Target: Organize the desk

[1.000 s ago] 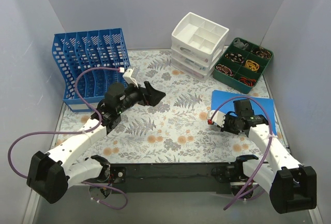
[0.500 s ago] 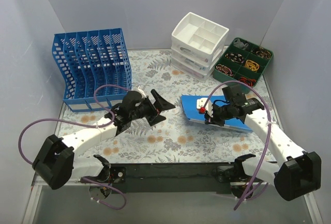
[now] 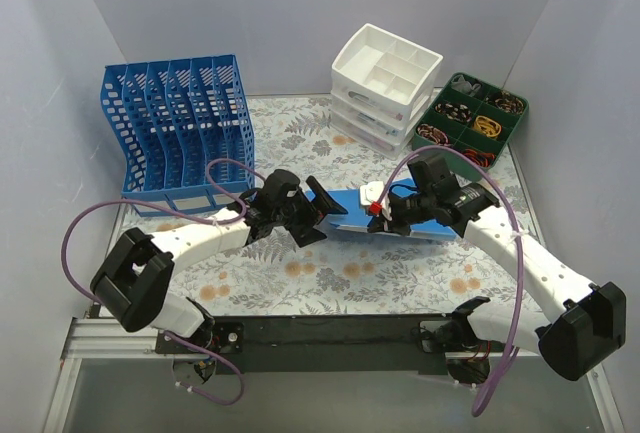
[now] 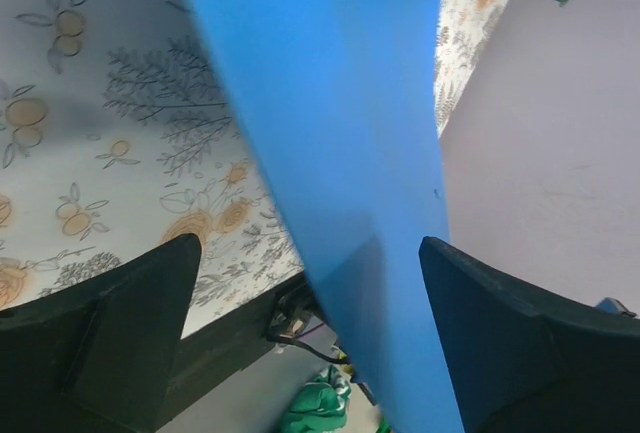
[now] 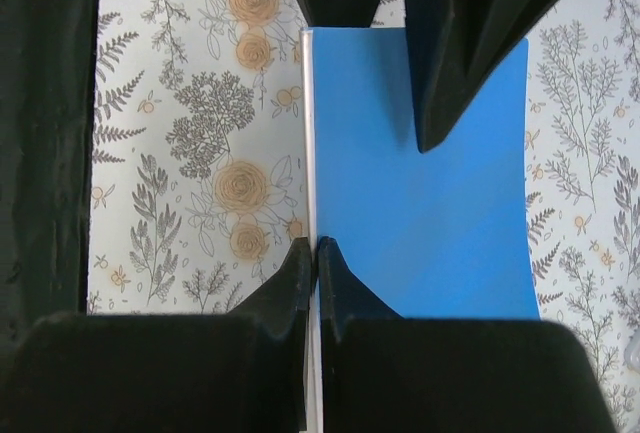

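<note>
The desk (image 3: 330, 273) has a pale fern-and-flower print. A thin blue notebook (image 3: 348, 203) hangs on edge above its middle. My right gripper (image 3: 380, 215) is shut on the notebook's near edge; in the right wrist view the fingertips (image 5: 300, 265) pinch its white page edge (image 5: 310, 153). My left gripper (image 3: 322, 218) is open, with its jaws straddling the notebook's left end. In the left wrist view the blue cover (image 4: 330, 103) runs between the two spread fingers (image 4: 130, 333) without touching them.
A blue file rack (image 3: 175, 123) stands at the back left. A white drawer unit (image 3: 385, 83) and a green compartment tray (image 3: 470, 123) of small items stand at the back right. The black front rail (image 3: 330, 331) runs along the near edge.
My right gripper lifted the notebook off the right side of the desk and carried it left to the middle. My left gripper swung right and now straddles its left end.
</note>
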You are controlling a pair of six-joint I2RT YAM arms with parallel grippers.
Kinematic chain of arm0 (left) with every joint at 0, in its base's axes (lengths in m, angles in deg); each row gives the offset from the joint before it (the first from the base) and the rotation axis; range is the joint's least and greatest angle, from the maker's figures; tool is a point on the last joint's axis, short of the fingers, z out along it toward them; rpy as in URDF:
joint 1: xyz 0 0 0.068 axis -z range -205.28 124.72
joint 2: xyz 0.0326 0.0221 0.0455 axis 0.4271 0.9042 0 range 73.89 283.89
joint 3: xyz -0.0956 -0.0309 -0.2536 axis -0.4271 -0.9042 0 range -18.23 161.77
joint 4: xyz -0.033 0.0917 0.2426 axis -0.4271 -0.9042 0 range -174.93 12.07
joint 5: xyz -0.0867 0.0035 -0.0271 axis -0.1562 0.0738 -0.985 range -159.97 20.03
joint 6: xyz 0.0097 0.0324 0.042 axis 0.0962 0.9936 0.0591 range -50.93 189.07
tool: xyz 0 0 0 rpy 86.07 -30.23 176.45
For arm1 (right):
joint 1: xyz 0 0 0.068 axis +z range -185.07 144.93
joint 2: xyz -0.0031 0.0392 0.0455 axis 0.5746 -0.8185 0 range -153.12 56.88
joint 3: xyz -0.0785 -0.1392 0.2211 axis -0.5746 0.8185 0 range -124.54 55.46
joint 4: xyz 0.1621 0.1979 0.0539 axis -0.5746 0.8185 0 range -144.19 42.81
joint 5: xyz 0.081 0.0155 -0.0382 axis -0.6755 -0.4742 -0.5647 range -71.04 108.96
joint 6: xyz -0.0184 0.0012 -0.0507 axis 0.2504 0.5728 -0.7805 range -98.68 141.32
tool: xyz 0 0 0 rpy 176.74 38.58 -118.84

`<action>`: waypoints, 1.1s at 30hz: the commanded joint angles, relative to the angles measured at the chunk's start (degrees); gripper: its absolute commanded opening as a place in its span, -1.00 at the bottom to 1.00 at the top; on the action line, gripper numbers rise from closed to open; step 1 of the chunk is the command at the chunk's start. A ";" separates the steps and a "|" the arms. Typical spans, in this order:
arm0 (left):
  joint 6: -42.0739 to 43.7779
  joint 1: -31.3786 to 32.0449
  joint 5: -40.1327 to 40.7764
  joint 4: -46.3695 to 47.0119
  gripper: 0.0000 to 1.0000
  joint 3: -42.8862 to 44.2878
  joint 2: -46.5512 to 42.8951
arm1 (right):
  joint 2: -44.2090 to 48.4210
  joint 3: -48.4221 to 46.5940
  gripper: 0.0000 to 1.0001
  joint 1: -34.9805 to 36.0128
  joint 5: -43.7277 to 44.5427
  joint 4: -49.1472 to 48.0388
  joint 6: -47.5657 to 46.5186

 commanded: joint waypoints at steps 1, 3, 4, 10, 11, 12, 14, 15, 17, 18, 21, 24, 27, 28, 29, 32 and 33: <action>-11.32 0.16 0.53 4.01 0.69 1.65 -1.38 | 1.34 0.24 -0.97 1.26 -6.00 -3.83 2.03; -10.71 0.16 0.62 9.00 0.42 0.06 -2.87 | 2.13 0.60 -0.97 1.52 -6.71 -5.14 2.64; -9.74 0.16 0.53 10.77 0.20 -1.08 -3.66 | 2.30 0.86 -0.97 1.52 -6.80 -5.58 2.82; -2.98 -1.07 0.09 18.08 -0.70 -4.78 -9.19 | 3.45 1.39 -0.97 1.61 -10.92 -6.55 3.08; 0.43 -1.59 -0.26 19.91 -0.91 -4.95 -10.07 | 3.53 1.65 -0.96 1.70 -12.67 -6.47 2.91; 2.81 -2.03 -0.52 20.54 -1.00 -4.95 -11.91 | 3.62 1.57 -0.87 1.87 -13.47 -6.21 2.82; 9.38 -3.43 -1.83 20.28 -1.00 -4.34 -13.76 | 3.97 1.39 -0.26 2.05 -15.14 -5.50 3.08; 12.47 -3.96 -2.54 19.67 -1.00 -2.51 -14.64 | 4.23 0.95 -0.05 2.14 -15.58 -5.15 3.00; 18.36 -5.72 -4.03 12.59 -1.00 0.65 -16.32 | 5.28 -1.75 0.31 2.05 -15.59 -3.23 3.08; 24.65 -6.34 -4.47 9.76 -1.00 4.67 -16.75 | 5.90 -2.91 0.35 2.05 -14.72 -2.95 3.52; 38.63 -8.36 -3.43 -9.20 -1.00 14.00 -15.54 | 8.98 -8.08 0.47 1.53 -7.61 -2.25 5.54; 48.06 -8.80 3.57 -28.02 -1.00 26.75 -13.51 | 11.96 -10.03 0.51 -3.10 -2.67 -2.68 6.16; 52.30 -8.98 10.78 -39.64 -1.00 36.51 -13.42 | 14.16 -8.47 0.53 -9.69 -3.19 -4.61 7.64; 54.23 -9.07 12.90 -43.93 -1.00 40.79 -13.51 | 14.52 -7.41 0.52 -11.12 -3.81 -5.67 8.52; 54.95 -9.07 15.27 -45.80 -1.00 43.27 -13.42 | 15.22 -6.36 0.52 -12.18 -5.03 -6.63 9.14; 58.46 -9.07 19.95 -51.08 -1.00 51.78 -13.33 | 15.40 -0.91 0.53 -14.47 -4.70 -11.73 11.78; 59.77 -8.98 20.74 -52.22 -1.00 53.74 -12.90 | 15.05 0.15 0.53 -14.47 -4.26 -12.26 12.05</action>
